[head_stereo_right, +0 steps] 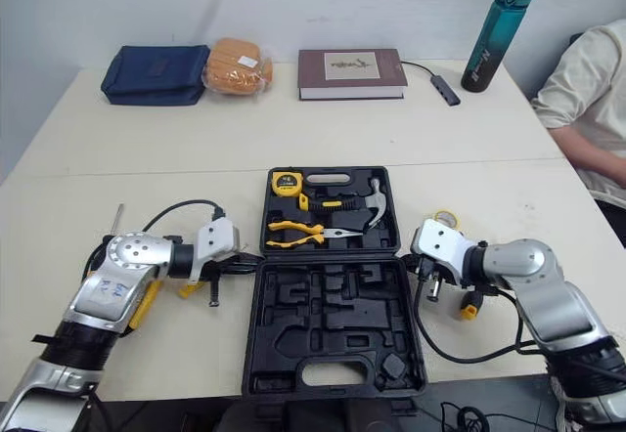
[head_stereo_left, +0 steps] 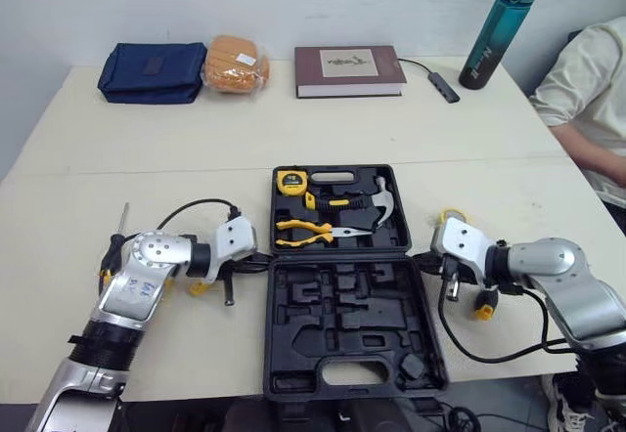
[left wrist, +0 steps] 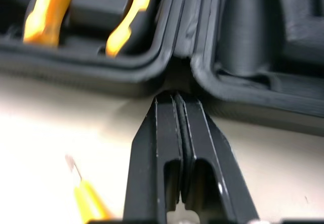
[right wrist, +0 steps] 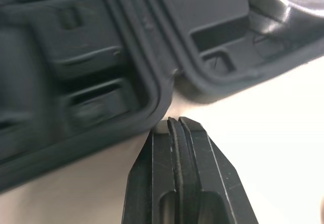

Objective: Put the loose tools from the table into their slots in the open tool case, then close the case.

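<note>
The tool case point(head_stereo_left: 323, 349) lies spread flat at the desk's point(head_stereo_left: 147, 158) near edge. Its long axis runs near to far and its hinge runs left to right. The far half holds pliers point(head_stereo_left: 318, 232) with the nose pointing right. The left hand point(left wrist: 174, 102), fingers pressed together and holding nothing, touches the hinge's left end. The right hand point(right wrist: 174, 125), likewise narrow, is at the right end. A screwdriver point(head_stereo_left: 115, 246) lies far left, its shaft pointing away.

Smooth, faintly shiny black fingers point(left wrist: 152, 153) over a pale matt table point(left wrist: 61, 127). Just ahead of their tips, the tool case point(left wrist: 126, 67) is matt black moulded plastic; beyond, glossy yellow pliers grips point(left wrist: 38, 24).
</note>
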Robot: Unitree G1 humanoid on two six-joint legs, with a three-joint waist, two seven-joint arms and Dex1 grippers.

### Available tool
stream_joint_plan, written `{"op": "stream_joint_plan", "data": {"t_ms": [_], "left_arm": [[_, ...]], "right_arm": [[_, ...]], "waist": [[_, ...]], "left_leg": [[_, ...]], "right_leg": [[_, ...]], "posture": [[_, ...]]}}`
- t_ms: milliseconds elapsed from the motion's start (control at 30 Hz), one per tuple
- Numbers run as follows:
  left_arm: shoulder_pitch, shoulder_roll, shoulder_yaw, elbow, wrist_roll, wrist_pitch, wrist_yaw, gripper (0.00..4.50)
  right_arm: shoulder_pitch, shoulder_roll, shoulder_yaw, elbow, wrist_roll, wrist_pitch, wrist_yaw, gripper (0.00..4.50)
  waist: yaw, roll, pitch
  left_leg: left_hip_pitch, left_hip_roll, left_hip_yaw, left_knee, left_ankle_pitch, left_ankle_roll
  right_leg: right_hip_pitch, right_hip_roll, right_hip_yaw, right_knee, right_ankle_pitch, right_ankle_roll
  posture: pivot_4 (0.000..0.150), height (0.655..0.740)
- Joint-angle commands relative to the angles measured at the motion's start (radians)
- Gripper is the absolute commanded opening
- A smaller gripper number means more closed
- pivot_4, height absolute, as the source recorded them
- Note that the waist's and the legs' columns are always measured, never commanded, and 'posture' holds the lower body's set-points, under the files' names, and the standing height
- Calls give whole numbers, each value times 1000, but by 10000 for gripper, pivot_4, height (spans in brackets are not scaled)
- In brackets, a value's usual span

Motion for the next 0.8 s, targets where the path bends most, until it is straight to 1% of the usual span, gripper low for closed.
{"op": "stream_joint_plan", "data": {"t_ms": [33, 100, 200, 267, 333, 367, 400, 433, 567, 600, 633, 667, 800], "left_arm": [[30, 17, 71, -64, -107, 62, -20, 0], [40, 26, 133, -105, -198, 141, -28, 0], [79, 67, 246, -155, -321, 257, -31, 0], [113, 93, 300, -185, -375, 300, -27, 0], [173, 117, 372, -221, -416, 328, -11, 5271], [206, 126, 421, -234, -452, 355, -6, 8524], [248, 136, 477, -245, -485, 374, -13, 12838], [289, 147, 522, -251, -501, 381, -20, 16998], [424, 177, 689, -211, -521, 375, -10, 35651], [445, 184, 736, -190, -532, 385, -3, 39704], [468, 191, 786, -165, -538, 388, 3, 44904], [490, 198, 829, -143, -536, 383, 3, 45000], [565, 229, 937, -73, -501, 335, 1, 45000]], "right_arm": [[10, -8, -91, -59, 78, 38, -3, 251], [31, -12, -144, -84, 127, 72, -1, 251], [82, -32, -246, -114, 181, 102, 1, 251], [117, -46, -305, -126, 209, 99, 13, 251], [153, -64, -392, -134, 266, 135, 29, 0], [170, -74, -435, -139, 294, 158, 35, 3175], [191, -83, -481, -145, 320, 180, 44, 6946], [213, -92, -518, -150, 339, 195, 54, 9555], [320, -108, -651, -172, 389, 249, 73, 29658], [348, -109, -682, -178, 397, 260, 75, 33945], [376, -110, -716, -181, 404, 272, 79, 39893], [401, -110, -746, -182, 409, 280, 81, 44043], [463, -117, -831, -158, 411, 293, 85, 44636]], "waist": [[1, 0, 0], [5, 0, 0], [9, 0, 0], [10, 0, 0], [11, 0, 0], [13, 0, 0], [12, 0, 0], [11, 0, 0], [9, -1, 0], [10, -1, 0], [10, -1, 1], [10, -1, 1], [11, -2, 2]], "left_leg": [[0, 0, -1, 0, 0, 0], [-1, 0, -1, 0, 0, 0], [-2, -1, -3, 1, 0, -1], [-2, -1, -4, 0, 0, -1], [-2, -1, -5, 0, 0, -1], [-1, -2, -5, 0, 0, -1], [-1, -2, -5, 0, 0, -1], [-1, -2, -5, 0, 0, -1], [0, -2, -7, -3, 0, -1], [1, -2, -8, -3, 0, -1], [2, -2, -8, -3, 0, -1], [4, -2, -9, -4, 0, -1], [14, -2, -9, -8, -3, 0]], "right_leg": [[0, 0, 0, 0, 0, 0], [0, -1, -1, 0, 0, 0], [0, -1, -2, -1, 0, 0], [1, -1, -2, -1, 0, 0], [1, -2, -2, -2, 0, 0], [2, -2, -2, -2, 0, 0], [2, -2, -2, -2, 0, 0], [2, -2, -2, -2, 0, 0], [4, -1, -2, -4, 0, 0], [5, -1, -3, -5, 0, 0], [7, -1, -3, -6, 0, 0], [10, -1, -4, -8, 0, 0], [22, -1, -4, -15, 0, 0]], "posture": [[1500, 7400], [1500, 7400], [1500, 7400], [1500, 7400], [1500, 7400], [1500, 7400], [1500, 7400], [1500, 7400], [1500, 7400], [1500, 7400], [1500, 7400], [1500, 7400], [1500, 7400]]}}
